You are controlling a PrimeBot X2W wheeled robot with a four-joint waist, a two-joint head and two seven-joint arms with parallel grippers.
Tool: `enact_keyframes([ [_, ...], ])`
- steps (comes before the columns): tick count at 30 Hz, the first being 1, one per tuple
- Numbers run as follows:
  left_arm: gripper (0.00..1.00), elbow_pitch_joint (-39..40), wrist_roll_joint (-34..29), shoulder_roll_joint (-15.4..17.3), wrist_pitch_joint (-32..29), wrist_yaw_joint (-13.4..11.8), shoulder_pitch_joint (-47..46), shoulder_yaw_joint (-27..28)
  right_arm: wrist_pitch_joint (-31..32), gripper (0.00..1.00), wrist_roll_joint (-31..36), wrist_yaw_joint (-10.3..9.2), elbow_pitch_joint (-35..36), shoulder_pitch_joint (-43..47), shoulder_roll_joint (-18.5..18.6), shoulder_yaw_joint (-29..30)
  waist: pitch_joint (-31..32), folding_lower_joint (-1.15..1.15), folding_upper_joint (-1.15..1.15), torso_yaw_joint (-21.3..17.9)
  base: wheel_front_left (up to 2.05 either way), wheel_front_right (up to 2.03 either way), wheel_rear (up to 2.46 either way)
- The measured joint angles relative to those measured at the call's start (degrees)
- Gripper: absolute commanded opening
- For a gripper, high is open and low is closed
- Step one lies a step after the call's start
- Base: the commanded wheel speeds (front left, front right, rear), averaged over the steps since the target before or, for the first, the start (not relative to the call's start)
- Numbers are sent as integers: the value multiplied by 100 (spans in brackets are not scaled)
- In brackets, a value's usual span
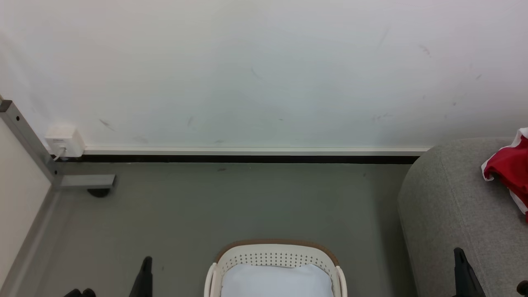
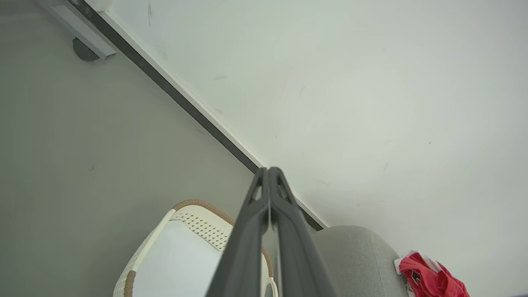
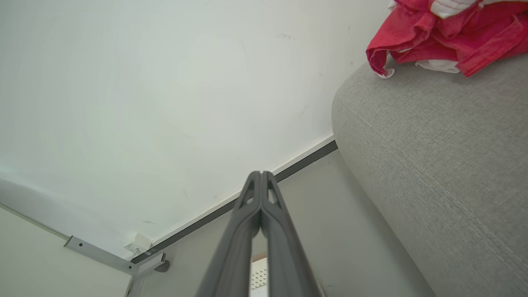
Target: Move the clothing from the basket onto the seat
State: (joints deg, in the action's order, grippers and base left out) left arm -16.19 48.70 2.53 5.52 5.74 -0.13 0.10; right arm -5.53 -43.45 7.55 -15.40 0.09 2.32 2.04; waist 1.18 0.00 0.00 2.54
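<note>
While they sit low, pointing forward, I log left pincer point(image 2: 268, 170) and right pincer point(image 3: 260, 173) pressed together, empty; red clothing point(image 3: 445, 33) lies crumpled on the grey seat point(image 3: 433, 165), white basket point(image 1: 275, 252) nearby.

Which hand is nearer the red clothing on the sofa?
Right. The right hand is by the sofa, below the clothing in the head view; the left hand is across the basket from it.

Scuffed white wall point(image 1: 264, 74) evenly lit, black skirting strip point(image 1: 247, 159) capped by a white rail, grey floor point(image 1: 231, 206) spread below, white socket box point(image 1: 64, 140) mounted at left, grey metal post point(image 1: 24, 132) set beside a pale panel point(image 1: 16, 198)
</note>
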Motion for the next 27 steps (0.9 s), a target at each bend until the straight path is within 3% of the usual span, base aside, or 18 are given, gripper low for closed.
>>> enact_keyframes([
  [27, 0, 83, 1724, 1, -469, 59, -228, 259, 461, 0, -1907, 0, 52, -237, 7, 177, -42, 0, 0, -78, 0, 0, 0],
])
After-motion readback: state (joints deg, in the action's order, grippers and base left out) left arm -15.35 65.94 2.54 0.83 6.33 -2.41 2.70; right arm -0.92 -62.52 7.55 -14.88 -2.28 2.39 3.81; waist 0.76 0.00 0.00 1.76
